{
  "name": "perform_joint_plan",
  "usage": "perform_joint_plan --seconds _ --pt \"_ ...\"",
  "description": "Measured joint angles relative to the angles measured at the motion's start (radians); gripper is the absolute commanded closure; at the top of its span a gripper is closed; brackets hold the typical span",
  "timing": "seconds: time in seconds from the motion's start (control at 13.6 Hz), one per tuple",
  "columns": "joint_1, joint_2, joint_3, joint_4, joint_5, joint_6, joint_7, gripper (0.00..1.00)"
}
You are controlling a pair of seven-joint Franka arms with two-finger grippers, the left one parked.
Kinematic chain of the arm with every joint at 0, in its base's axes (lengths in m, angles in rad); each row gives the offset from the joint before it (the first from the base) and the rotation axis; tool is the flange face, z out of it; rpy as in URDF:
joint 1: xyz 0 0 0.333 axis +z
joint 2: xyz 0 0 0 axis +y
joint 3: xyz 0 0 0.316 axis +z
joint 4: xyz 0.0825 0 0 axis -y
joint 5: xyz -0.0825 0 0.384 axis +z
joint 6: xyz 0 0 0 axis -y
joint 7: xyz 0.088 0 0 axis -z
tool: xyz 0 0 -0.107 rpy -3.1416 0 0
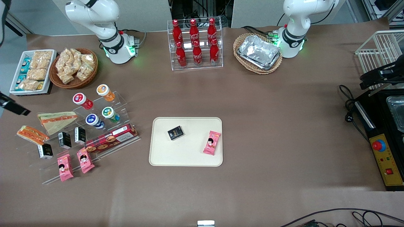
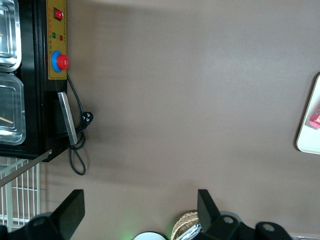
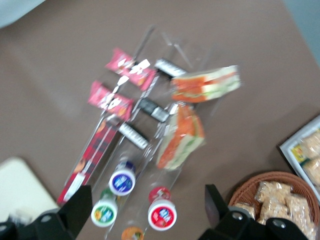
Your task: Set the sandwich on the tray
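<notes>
The small clear-wrapped triangular wedge sandwich with pale bread and a thick orange-red filling edge lay at the mid-height edge of the front view, toward the working arm's end of the table, on a clear acrylic stepped display rack. Just beside it, and farther from the front camera, lay a broader pale triangular sandwich with a thin orange stripe. The same rack carried four small round-lidded jars, three small black cartons, a long dark red biscuit box and two pink snack packets. The large flat cream-beige rectangular tray with rounded corners sat in the middle of the front view, well apart from the wedge sandwich, and held only a small black box and one more pink snack packet. The right arm's gripper hung above the rack, over the jars, its two dark fingers spread wide with nothing between them. In the right wrist view the wedge sandwich lay clear of the fingers, past the broader one, and a corner of the tray showed too. Along the top of the front view stood a brown wicker basket of bagged snacks and a clear rack of red cola bottles.
</notes>
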Motion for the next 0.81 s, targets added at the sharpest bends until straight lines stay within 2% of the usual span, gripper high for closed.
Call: perform_joint_plan --seconds 0.15,0.51,0.81 --pt "-0.045 0.008 -0.008 0.001 -0.017 0.035 0.112 0.0" --pt "-0.175 0.069 -0.019 0.001 -0.005 0.124 0.377 0.0" --pt "-0.21 0.121 -0.02 0.001 0.01 0.187 0.585 0.0"
